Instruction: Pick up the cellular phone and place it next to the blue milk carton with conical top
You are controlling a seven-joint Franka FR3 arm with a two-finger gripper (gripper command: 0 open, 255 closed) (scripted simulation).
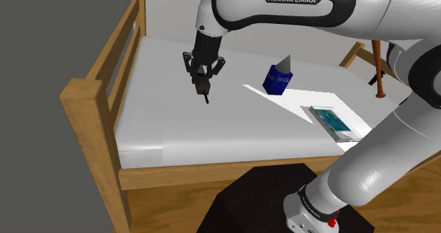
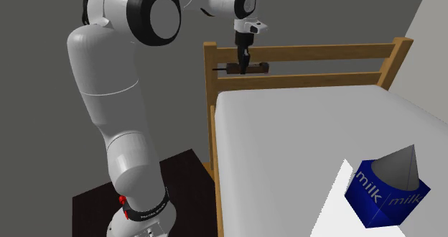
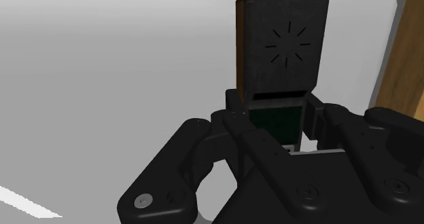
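Note:
My black gripper [image 1: 203, 82] is shut on the cellular phone [image 1: 204, 90], a dark slab with a brown side and a thin antenna. It hangs lifted above the white bed [image 1: 177, 111], near the headboard end. In the second exterior view the phone [image 2: 245, 68] lies level in the gripper [image 2: 244, 62] in front of the wooden headboard rails. From the wrist, the fingers clasp the phone [image 3: 282, 46] at its lower end, at the gripper [image 3: 275, 114]. The blue milk carton [image 1: 278, 78] with a grey conical top stands on the bed, well toward the shoulder view's right, also seen as the carton [image 2: 390, 187].
A wooden bed frame [image 1: 92, 90] rims the mattress, with a railed headboard [image 2: 301, 56] behind the gripper. A teal-covered book [image 1: 334, 123] lies near the bed's front right edge. A reddish bat-like stick [image 1: 379, 73] leans at the far right. The dark stand [image 1: 275, 203] sits below.

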